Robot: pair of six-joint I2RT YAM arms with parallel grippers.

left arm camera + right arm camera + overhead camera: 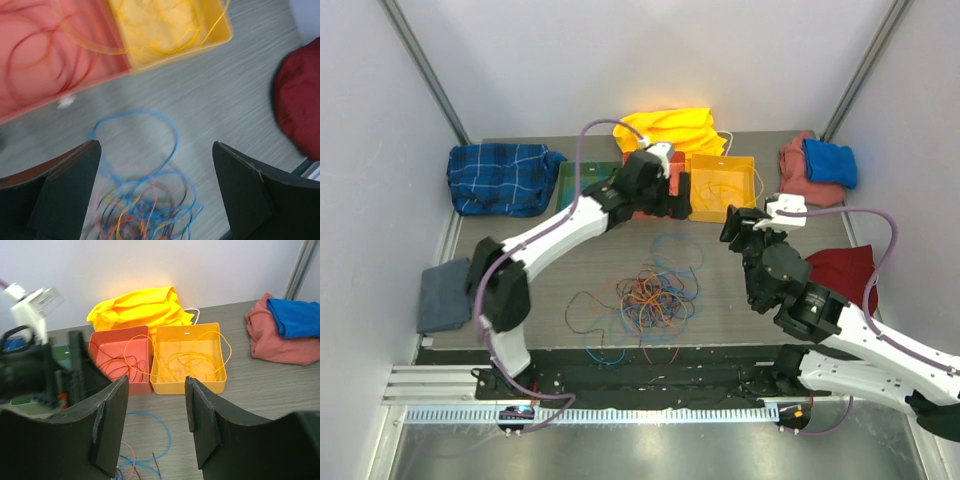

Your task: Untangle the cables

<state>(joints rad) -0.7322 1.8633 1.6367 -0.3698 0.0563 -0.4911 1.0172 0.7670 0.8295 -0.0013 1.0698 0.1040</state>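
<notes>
left end effector spread wide, right end effector half spread, both empty, so a greedy grab at the cables could tighten the knot.

The cables lie heaped on the table. Behind them stand three bins side by side, green, red and yellow, each with more strands inside. My left claw hangs above the red bin's near edge; my right claw hangs right of the heap. A cloth lies behind the bins.
</notes>
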